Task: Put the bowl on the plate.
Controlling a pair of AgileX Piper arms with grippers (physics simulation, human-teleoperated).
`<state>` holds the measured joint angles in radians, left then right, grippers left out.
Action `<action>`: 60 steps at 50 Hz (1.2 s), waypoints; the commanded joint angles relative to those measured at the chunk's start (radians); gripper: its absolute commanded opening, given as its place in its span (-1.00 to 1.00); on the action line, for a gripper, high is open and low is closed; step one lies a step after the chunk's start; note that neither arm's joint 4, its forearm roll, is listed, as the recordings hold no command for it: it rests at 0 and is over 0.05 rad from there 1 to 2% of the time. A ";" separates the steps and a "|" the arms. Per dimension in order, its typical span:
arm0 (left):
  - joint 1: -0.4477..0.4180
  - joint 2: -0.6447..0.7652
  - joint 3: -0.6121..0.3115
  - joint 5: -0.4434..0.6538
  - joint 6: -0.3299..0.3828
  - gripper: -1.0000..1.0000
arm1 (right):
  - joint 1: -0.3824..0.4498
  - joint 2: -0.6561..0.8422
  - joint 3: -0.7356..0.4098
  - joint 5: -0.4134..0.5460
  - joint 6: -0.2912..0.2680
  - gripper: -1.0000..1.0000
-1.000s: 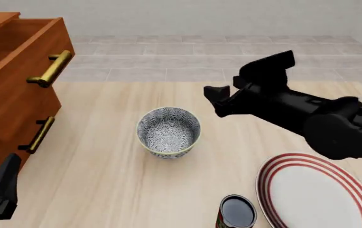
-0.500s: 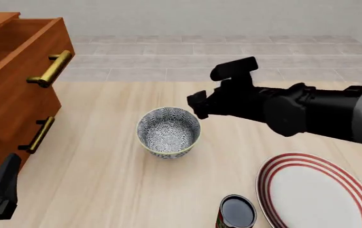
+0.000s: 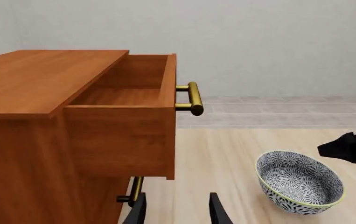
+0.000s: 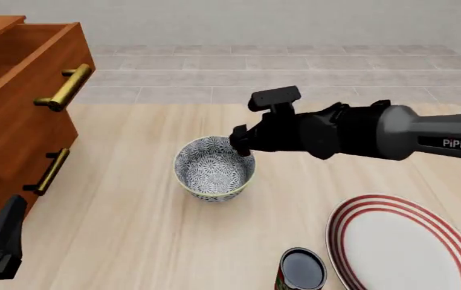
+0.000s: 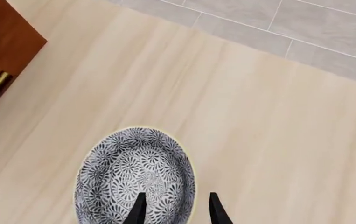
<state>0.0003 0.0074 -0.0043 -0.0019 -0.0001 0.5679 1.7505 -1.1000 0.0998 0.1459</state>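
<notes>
Reaching over the table, the right gripper (image 4: 241, 142) hangs above the far-right rim of the bowl (image 4: 214, 167), its fingers parted with the rim roughly beneath the gap. The bowl stands upright mid-table, well apart from the plate (image 4: 403, 244) at the front right. A good grasp would straddle the rim, one finger inside and one outside, before closing. A second ago this arm was higher and further right. The left gripper (image 3: 176, 212) waits, fingers apart, beside the drawer cabinet (image 4: 20, 109).
</notes>
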 commanded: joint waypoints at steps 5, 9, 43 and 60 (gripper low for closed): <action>0.000 0.000 0.000 0.000 0.000 1.00 | 0.016 0.098 -0.040 0.005 0.037 1.00; 0.000 0.000 0.000 0.000 0.000 1.00 | 0.014 0.119 -0.044 0.002 0.036 1.00; 0.000 0.000 0.000 0.000 0.000 1.00 | -0.015 0.213 -0.071 0.010 0.018 1.00; 0.000 0.000 0.000 0.000 0.000 1.00 | -0.003 0.239 -0.064 -0.003 0.027 1.00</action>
<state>0.0003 0.0074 -0.0043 -0.0019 0.0000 0.5587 1.9759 -1.1685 0.1041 0.1677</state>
